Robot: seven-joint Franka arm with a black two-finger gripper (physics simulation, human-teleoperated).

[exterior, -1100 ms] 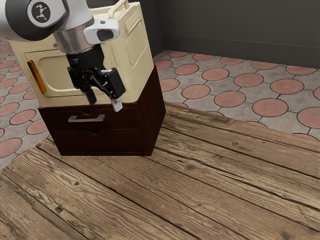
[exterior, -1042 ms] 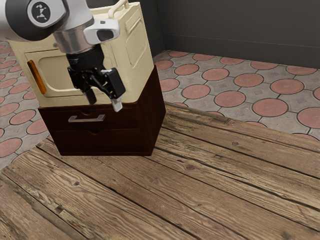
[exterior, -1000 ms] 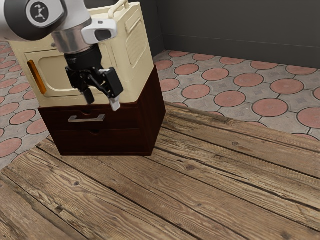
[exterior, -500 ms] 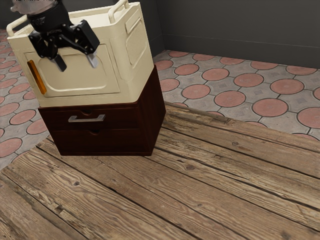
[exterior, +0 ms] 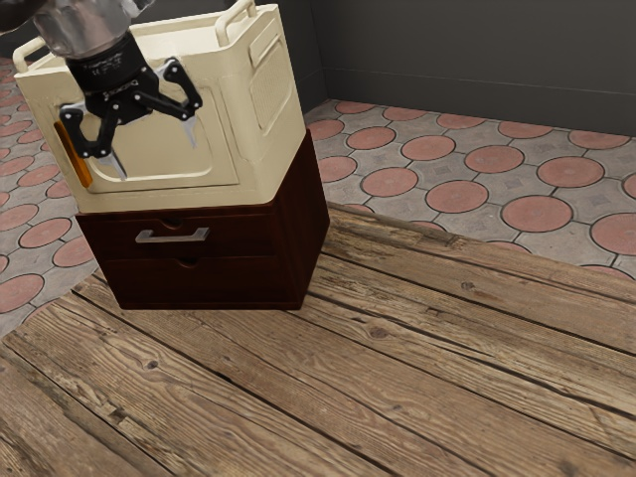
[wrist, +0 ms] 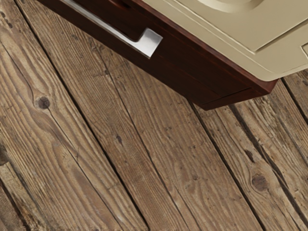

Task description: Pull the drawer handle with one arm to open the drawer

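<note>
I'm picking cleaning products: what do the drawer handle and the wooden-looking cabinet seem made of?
The drawer handle looks like satin metal, given its silvery sheen. The cabinet is probably dark-stained wood, reddish brown with faint grain, though laminate is possible.

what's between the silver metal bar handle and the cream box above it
Just a strip of the dark red-brown wooden drawer unit's front, with a curved notch in it, as the exterior view shows.

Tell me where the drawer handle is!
In the exterior view's left half, the silver handle sits on the upper brown drawer, below the cream box.
</note>
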